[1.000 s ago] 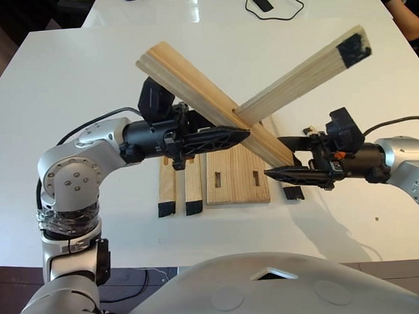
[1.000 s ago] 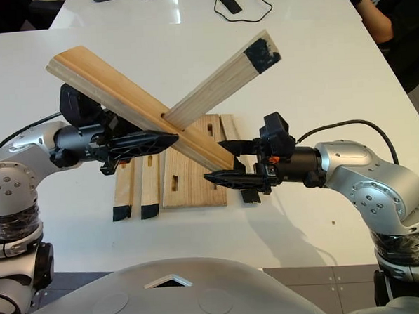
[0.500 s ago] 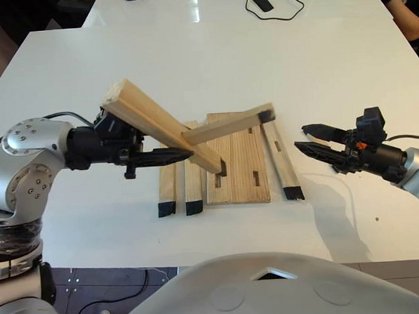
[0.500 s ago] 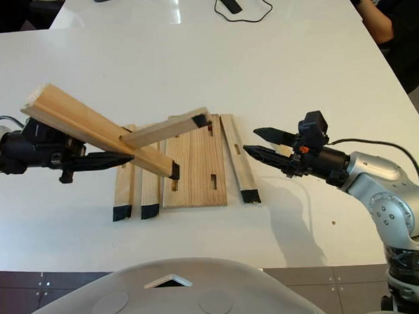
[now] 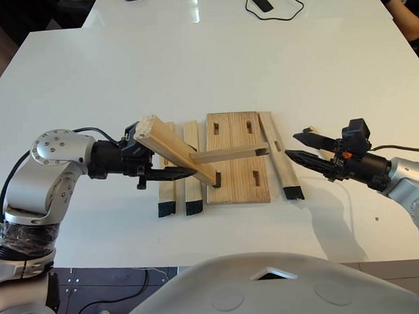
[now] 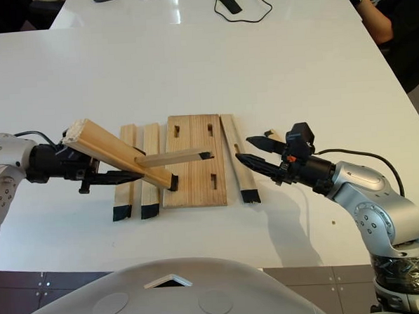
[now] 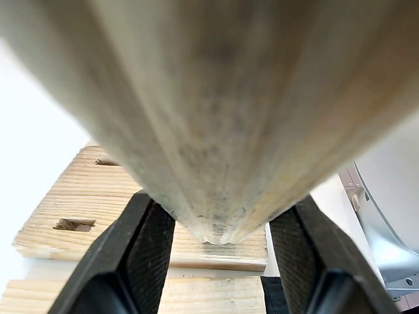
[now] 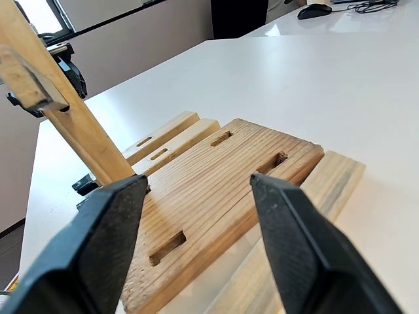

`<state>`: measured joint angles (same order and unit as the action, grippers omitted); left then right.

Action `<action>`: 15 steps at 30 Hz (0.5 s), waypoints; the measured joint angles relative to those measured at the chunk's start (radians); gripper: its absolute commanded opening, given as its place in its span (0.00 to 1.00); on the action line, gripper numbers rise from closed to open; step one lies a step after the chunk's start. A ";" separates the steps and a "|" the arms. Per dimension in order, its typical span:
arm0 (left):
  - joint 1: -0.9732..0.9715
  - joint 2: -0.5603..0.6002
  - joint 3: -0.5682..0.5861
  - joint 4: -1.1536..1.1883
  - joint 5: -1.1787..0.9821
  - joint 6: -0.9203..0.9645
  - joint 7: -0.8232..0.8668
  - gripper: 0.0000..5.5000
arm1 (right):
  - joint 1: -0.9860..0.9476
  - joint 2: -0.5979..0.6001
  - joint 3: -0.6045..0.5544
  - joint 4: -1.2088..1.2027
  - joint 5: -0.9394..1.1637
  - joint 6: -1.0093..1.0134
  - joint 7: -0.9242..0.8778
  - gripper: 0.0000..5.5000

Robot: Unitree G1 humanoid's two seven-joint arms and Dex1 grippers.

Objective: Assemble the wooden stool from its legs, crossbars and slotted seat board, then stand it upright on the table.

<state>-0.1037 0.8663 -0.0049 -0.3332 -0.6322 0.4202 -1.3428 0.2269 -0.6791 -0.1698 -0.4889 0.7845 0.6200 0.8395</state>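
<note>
My left gripper point(image 5: 188, 172) is shut on a wooden leg point(image 5: 175, 149) that slopes down to the right. Its black-tipped lower end point(image 5: 217, 178) rests at the left edge of the slotted seat board point(image 5: 247, 177), which lies flat on the table. A crossbar point(image 5: 230, 154) sticks out of the leg's slot and reaches across the board. In the left wrist view the leg point(image 7: 216, 111) sits between my fingers point(image 7: 141, 252). My right gripper point(image 5: 292, 143) is open and empty, just right of the board above a lying leg point(image 5: 281, 160).
Two more black-tipped legs point(image 5: 169, 191) point(image 5: 192, 179) lie side by side left of the board, under the held leg. A black cable and device point(image 5: 257, 0) lie at the table's far edge. The white table point(image 5: 212, 65) is bare behind the parts.
My left arm has brought the leg with its crossbar down from high above the table to the seat board. My right gripper drew back to the right, then edged toward the board.
</note>
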 measured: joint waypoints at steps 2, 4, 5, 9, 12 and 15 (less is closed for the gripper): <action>0.000 0.000 -0.004 0.008 0.004 -0.011 0.000 0.38 | -0.005 0.001 0.006 0.001 0.000 0.000 0.001 0.53; 0.000 -0.002 -0.017 0.017 0.026 -0.044 -0.002 0.38 | -0.008 0.003 0.007 0.002 -0.001 0.000 0.001 0.53; 0.000 -0.002 -0.029 0.018 0.042 -0.061 -0.002 0.38 | -0.008 0.005 0.007 0.002 -0.001 0.000 0.000 0.53; 0.000 -0.002 -0.062 0.027 0.081 -0.122 -0.002 0.38 | -0.009 0.010 0.012 0.002 -0.006 -0.002 -0.001 0.53; 0.006 -0.001 -0.093 0.018 0.132 -0.196 0.002 0.38 | -0.008 0.013 0.017 0.001 -0.020 -0.005 -0.008 0.53; 0.016 -0.001 -0.122 0.014 0.166 -0.246 0.015 0.38 | -0.006 0.017 0.019 0.001 -0.021 -0.006 -0.011 0.53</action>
<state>-0.0879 0.8653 -0.1265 -0.3188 -0.4660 0.1746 -1.3282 0.2208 -0.6618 -0.1512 -0.4878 0.7637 0.6144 0.8290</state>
